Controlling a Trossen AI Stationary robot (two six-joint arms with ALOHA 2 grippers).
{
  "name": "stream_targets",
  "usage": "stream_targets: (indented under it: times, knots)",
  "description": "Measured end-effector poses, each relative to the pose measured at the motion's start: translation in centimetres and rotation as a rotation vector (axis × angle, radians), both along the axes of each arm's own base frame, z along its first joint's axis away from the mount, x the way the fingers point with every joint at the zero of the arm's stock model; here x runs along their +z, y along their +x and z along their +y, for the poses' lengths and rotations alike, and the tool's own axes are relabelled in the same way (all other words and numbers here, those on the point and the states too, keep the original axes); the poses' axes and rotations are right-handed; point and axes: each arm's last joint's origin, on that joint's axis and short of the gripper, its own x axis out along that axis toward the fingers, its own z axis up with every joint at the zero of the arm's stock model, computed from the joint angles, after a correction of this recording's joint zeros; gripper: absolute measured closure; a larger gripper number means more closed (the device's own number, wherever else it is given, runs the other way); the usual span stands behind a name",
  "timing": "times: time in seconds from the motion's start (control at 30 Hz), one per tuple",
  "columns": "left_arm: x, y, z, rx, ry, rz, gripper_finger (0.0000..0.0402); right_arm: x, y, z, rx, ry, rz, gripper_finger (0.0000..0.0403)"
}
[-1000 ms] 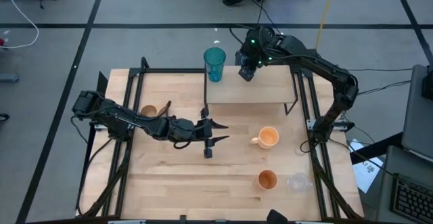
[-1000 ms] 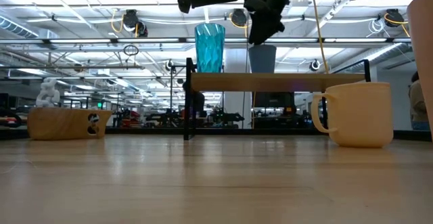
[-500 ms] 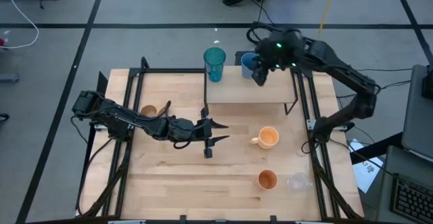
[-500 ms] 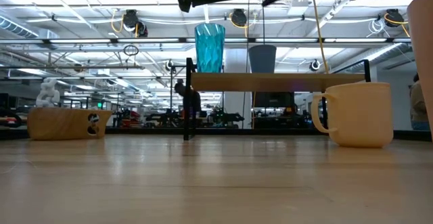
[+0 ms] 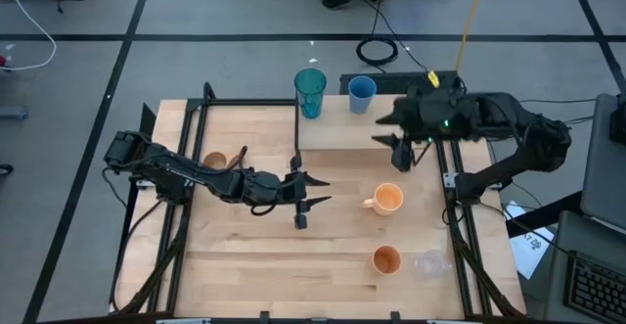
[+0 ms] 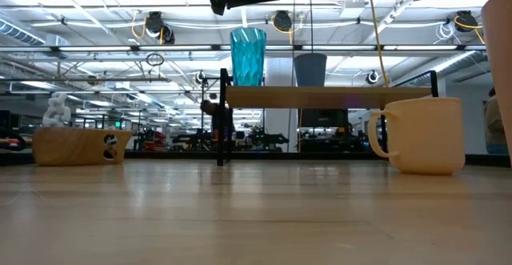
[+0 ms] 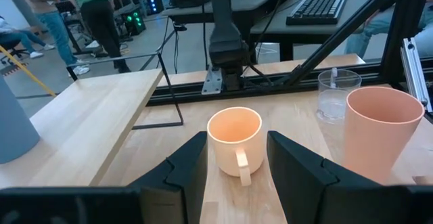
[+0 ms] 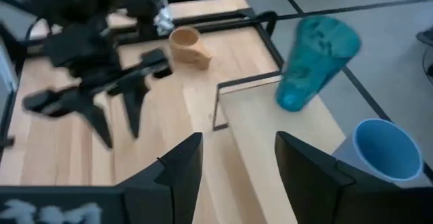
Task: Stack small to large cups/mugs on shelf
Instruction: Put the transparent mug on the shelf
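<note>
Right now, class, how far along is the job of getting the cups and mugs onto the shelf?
Done: the teal tumbler and blue cup stand on the shelf. In hand: nothing; the right pincer hovers open over the shelf, the left pincer waits open mid-table. Left: orange mug, orange cup, clear cup and wooden mug, all on the table.

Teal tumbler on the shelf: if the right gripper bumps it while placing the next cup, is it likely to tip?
Probably yes. The teal tumbler is tall and narrows toward its base, so a sideways nudge could topple it. It stands near the shelf back corner, so it might fall off. It looks like thin translucent plastic, likely light. The blue cup beside it leaves little room.
</note>
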Motion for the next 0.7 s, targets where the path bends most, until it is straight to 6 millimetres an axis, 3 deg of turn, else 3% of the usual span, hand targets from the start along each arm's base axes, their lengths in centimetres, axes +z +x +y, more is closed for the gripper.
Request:
stream_targets:
  times: [0.17, 0.5, 0.7]
  knots:
    - [-0.1, 0.0, 0.0, 0.003, -0.016, 0.012, 0.0247, -1.6, 0.7, 3.0, 0.071, -0.041, 0.032, 0.0227]
    - [-0.6, -0.2, -0.2, 0.007, -0.041, 0.057, 0.0247, -7.6, 1.6, 8.6, 0.054, -0.195, 0.068, 0.0227]
    - [-0.6, -0.2, -0.2, 0.018, -0.053, 0.055, 0.0247, -10.7, 1.7, 10.9, 0.069, -0.202, 0.04, 0.0227]
